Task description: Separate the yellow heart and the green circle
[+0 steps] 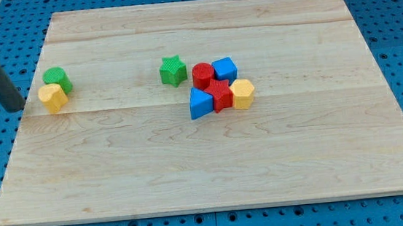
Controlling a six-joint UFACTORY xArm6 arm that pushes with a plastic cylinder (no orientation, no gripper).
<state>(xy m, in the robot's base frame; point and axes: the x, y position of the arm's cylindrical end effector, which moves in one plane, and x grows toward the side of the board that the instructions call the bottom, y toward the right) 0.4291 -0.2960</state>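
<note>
The yellow heart [53, 98] lies near the board's left edge, touching the green circle [57, 79] just above it. My tip [16, 106] is off the board's left edge, a short way left of the yellow heart, with a small gap between them.
A green star [173, 70] lies near the board's middle top. Right of it sits a tight cluster: a red cylinder [202, 75], a blue cube [225, 69], a blue triangle [201, 103], a red star [220, 94] and a yellow hexagon [243, 93]. The wooden board [213, 163] rests on a blue pegboard.
</note>
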